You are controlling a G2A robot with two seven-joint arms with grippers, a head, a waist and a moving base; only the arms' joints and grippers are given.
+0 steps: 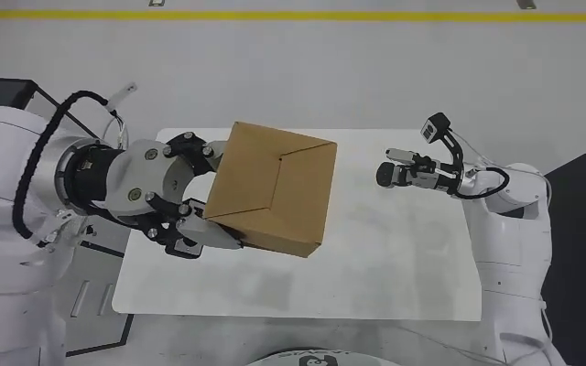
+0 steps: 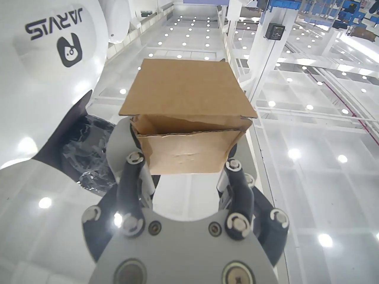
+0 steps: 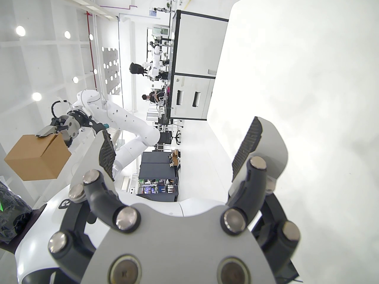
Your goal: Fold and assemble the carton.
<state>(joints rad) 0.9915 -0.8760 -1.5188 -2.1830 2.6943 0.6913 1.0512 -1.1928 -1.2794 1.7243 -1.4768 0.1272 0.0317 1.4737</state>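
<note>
From where I stand, the left tool (image 1: 222, 195) is clenched on the carton (image 1: 273, 188), with a finger on each of two opposite walls at the end nearest its wrist. It holds the box up, clear of the surface (image 1: 394, 265). The side facing up looks folded shut, its panels meeting along a seam. The end facing back into the tool is not closed. A broad flap (image 2: 189, 90) stands out flat past the fingers and a short flap (image 2: 186, 152) sits between them, with the hollow showing between the two. The right tool (image 1: 389, 174) hangs over the surface well apart from the carton, fingers spread wide and nothing between them.

I take the step in hand to be closing that loose end. To do it well, the left tool should squeeze only enough to stop the box slipping, because the thin board walls would buckle inward. I'd turn the open end toward the right tool first, since the left tool's own fingers crowd it. Then I'd press the short flap in before the broad one, pushing near the crease rather than mid-panel.
</note>
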